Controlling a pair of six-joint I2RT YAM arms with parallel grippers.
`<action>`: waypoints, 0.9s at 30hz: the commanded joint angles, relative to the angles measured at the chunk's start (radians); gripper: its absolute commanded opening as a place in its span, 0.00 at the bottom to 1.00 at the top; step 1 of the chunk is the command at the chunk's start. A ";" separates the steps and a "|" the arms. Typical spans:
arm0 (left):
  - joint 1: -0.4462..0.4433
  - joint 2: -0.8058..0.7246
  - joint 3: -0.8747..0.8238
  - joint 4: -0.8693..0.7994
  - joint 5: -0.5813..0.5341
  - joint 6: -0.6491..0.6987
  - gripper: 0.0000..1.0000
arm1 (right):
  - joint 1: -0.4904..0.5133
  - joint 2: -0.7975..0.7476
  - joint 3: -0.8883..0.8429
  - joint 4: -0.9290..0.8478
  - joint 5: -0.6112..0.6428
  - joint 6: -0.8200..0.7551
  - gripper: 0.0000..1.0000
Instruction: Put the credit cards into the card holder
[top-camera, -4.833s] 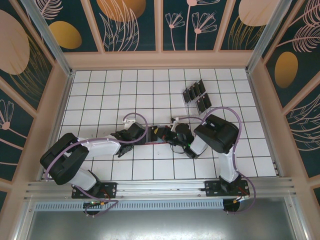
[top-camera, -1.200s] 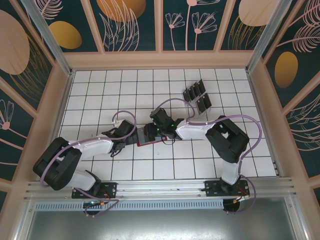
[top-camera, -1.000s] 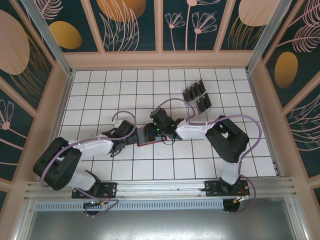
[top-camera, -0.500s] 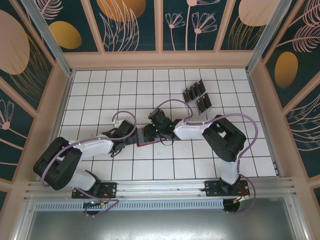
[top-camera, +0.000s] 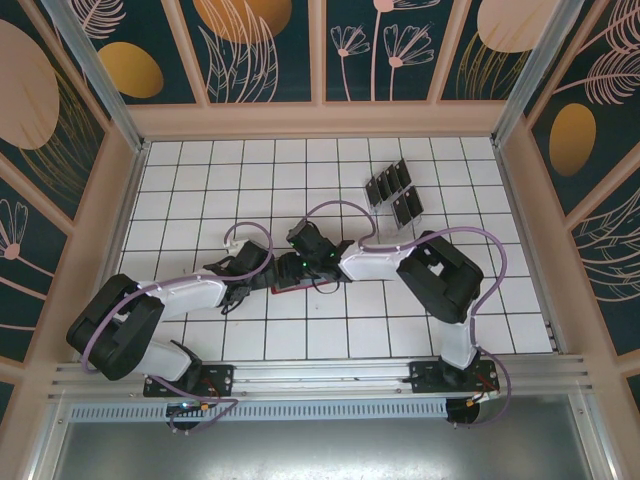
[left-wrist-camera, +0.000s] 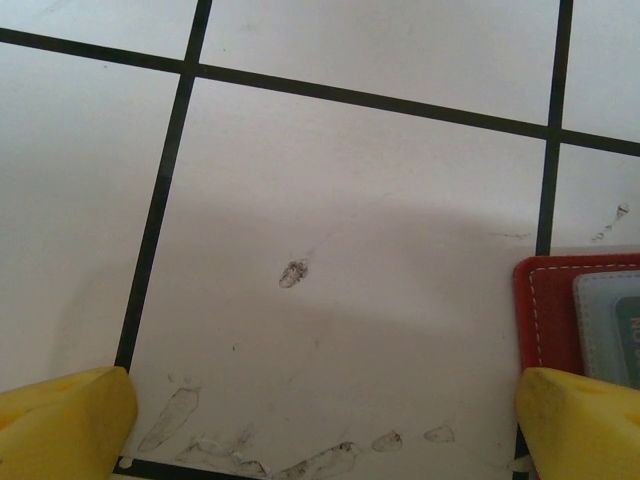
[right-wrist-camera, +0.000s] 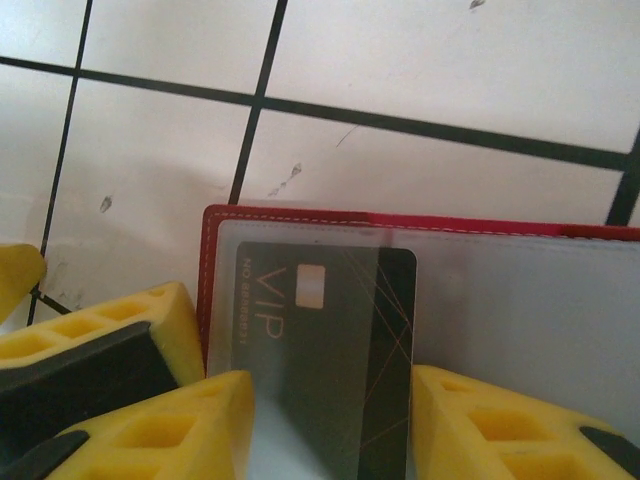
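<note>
Right wrist view: right gripper (right-wrist-camera: 330, 385) at about half width, yellow fingers (right-wrist-camera: 170, 430) low in the frame, still open by the two long edges of a black credit card (right-wrist-camera: 322, 310) marked VIP. Card straight above the fingertips, up the middle of the frame, flat on the open card holder (right-wrist-camera: 211, 280). Upper end of the card seemingly under the clear pocket film (right-wrist-camera: 520, 290). Red rim of the holder across mid-frame, its left corner just above the left fingertip. At the left edge, a yellow block with a black pad (right-wrist-camera: 95, 345) just beside the holder's left rim; touching or apart, impossible to tell.

Left wrist view: left gripper (left-wrist-camera: 320, 390) spread wide, only bare white tile (left-wrist-camera: 350, 200) between its fingers. Red corner of the holder at lower right, right against the finger there.

From above: both grippers close together at centre frame, a red edge of the holder just below them. Other credit cards (top-camera: 393, 192) in rows up and right of centre, well apart from both grippers.
</note>
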 joint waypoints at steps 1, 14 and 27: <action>0.003 0.021 -0.026 0.013 0.031 -0.018 0.98 | 0.019 0.009 0.026 -0.011 -0.020 0.000 0.46; 0.003 0.007 0.000 -0.017 0.010 -0.009 0.99 | -0.052 -0.112 -0.134 0.029 0.018 0.018 0.54; 0.003 -0.005 0.030 -0.047 -0.005 0.028 0.99 | -0.092 -0.220 -0.175 0.028 0.011 0.004 0.51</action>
